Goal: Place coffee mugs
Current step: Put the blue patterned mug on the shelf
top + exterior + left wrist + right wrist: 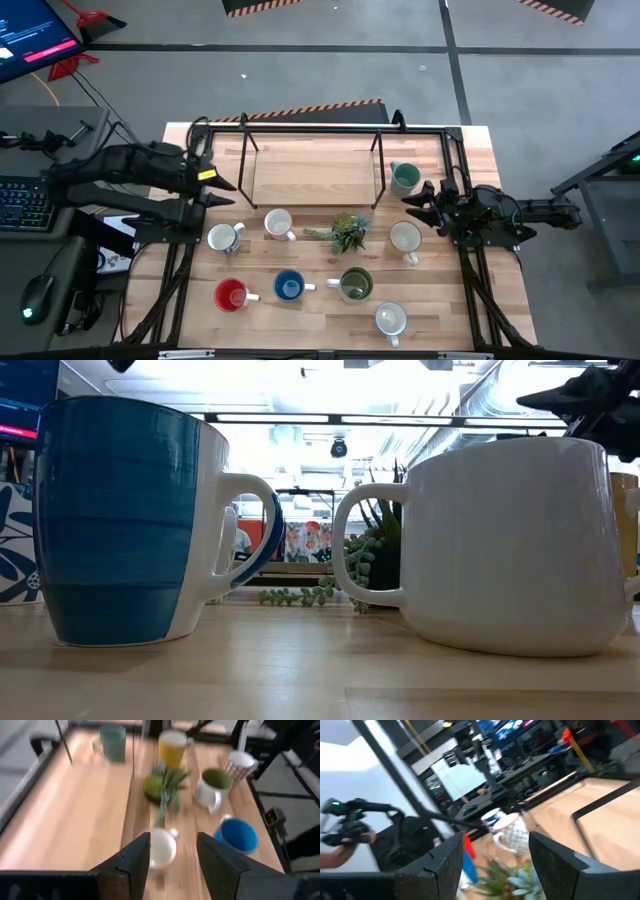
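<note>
Eight coffee mugs stand upright on the wooden table: teal (404, 177), white (277, 224), patterned (224, 238), cream (405, 238), red (231, 295), blue (289, 287), olive (356, 285) and white (390, 319). My left gripper (224, 191) hangs open above the table's left side, slanting down toward the white mug (162, 849), which shows beyond the gap between its fingers (172, 857). My right gripper (415, 206) waits open at the right, between the teal and cream mugs. Its wrist view looks across at the patterned mug (512, 832).
A small spiky green plant (345, 234) lies at the table's middle among the mugs. A raised wooden shelf in a black frame (315, 172) fills the far middle. Black rails run along both table sides. In the low view, the blue mug (120, 520) and a white mug (520, 540) stand closest.
</note>
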Controlling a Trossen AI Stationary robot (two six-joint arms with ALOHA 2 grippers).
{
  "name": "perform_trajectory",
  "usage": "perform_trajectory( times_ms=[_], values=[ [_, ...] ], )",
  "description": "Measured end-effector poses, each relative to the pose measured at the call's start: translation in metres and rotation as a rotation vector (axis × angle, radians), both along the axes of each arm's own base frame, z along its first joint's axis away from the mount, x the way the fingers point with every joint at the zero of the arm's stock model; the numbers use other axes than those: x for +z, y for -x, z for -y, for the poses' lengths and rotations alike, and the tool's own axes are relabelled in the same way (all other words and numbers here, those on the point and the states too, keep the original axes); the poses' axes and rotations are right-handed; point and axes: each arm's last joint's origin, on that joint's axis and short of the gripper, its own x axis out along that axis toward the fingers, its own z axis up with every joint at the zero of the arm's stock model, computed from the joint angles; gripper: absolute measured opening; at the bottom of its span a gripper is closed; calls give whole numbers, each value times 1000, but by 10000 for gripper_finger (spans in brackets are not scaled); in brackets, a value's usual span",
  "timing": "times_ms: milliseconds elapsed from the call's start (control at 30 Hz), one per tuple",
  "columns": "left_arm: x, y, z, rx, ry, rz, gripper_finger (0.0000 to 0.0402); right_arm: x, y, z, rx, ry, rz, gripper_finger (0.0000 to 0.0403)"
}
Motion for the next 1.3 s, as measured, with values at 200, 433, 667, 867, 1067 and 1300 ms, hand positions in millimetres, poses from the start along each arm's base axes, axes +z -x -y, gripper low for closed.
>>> perform_trajectory(
  times_ms=[200, 433, 667, 867, 1067, 1300],
  values=[
    [-15, -7, 2, 31, 119, -204, 141, 0, 0, -2, 56, -19, 2, 211],
    [-36, -5, 2, 165, 209, -555, 143, 0, 0, -2, 61, -18, 2, 211],
    [-50, -12, 2, 318, 277, -720, 155, 0, 0, -2, 57, 6, 3, 211],
    [-79, -14, 8, 353, 281, -846, 172, 0, 0, -2, 80, 12, 3, 211],
    [-98, -18, 16, 333, 243, -824, 180, 0, 0, -3, 94, 14, 0, 211],
    [-111, -21, 24, 389, 179, -845, 180, 0, 0, -3, 94, 14, -4, 211]
  ],
)
